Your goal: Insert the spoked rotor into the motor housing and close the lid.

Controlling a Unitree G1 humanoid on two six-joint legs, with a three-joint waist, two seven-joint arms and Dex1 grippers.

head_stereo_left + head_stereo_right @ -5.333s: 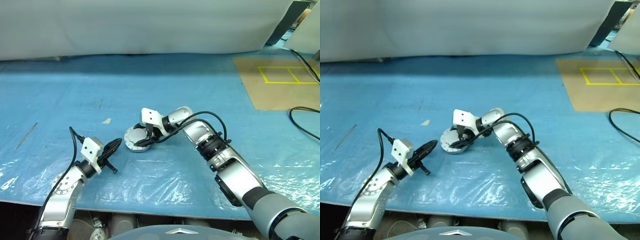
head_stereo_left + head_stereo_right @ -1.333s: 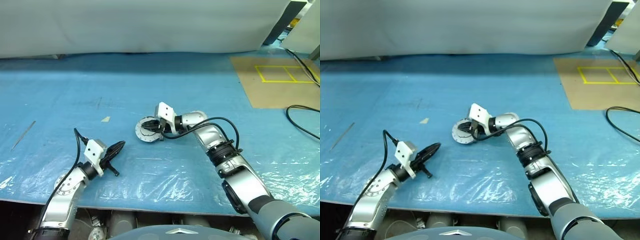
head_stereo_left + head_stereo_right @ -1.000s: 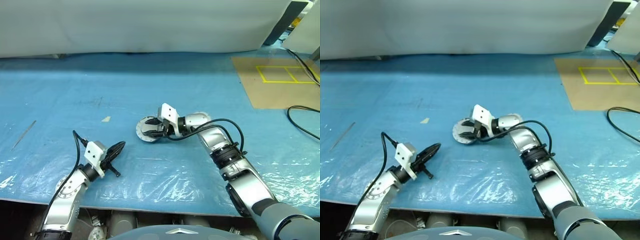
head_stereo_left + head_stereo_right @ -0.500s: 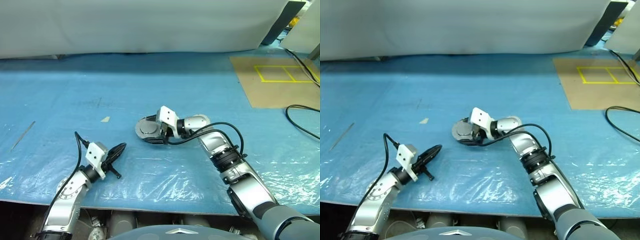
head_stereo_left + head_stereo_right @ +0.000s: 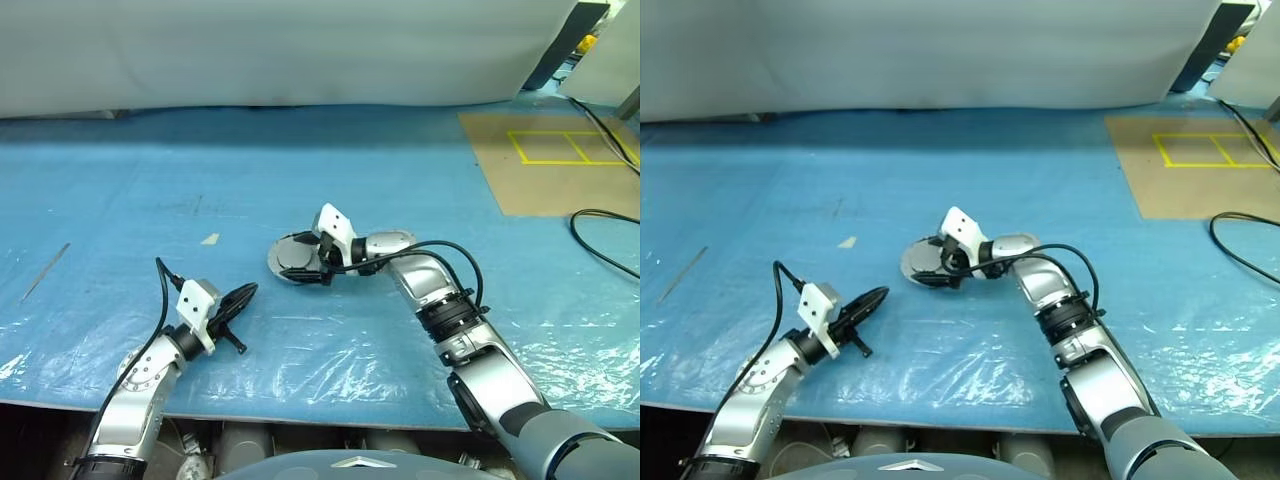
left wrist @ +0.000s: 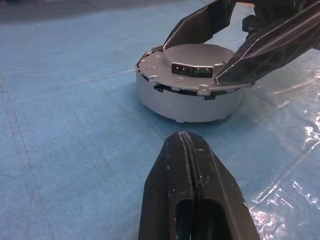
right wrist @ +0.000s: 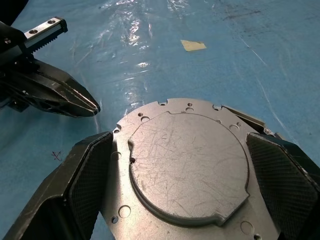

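The motor housing (image 6: 187, 100) stands upright on the blue sheet at the table's middle. The lid (image 7: 187, 165) lies flat on top of it, plain grey face up. The spoked rotor is hidden. My right gripper (image 5: 303, 258) is open, with one black finger (image 7: 85, 175) on each side of the lid's rim; whether they touch it I cannot tell. My left gripper (image 5: 243, 295) is shut with nothing in it. It hovers low over the sheet, a short way nearer and to the left of the housing, tips (image 6: 185, 137) pointing at it.
A small yellow scrap (image 5: 213, 239) lies left of the housing, and a thin rod (image 5: 48, 272) sits near the left edge. At the far right are a brown board with yellow tape lines (image 5: 560, 165) and a black cable (image 5: 610, 240). A white curtain closes the back.
The closed housing has shifted a little back and to the right. My right gripper's fingers have spread apart around it. The left gripper has stayed put.
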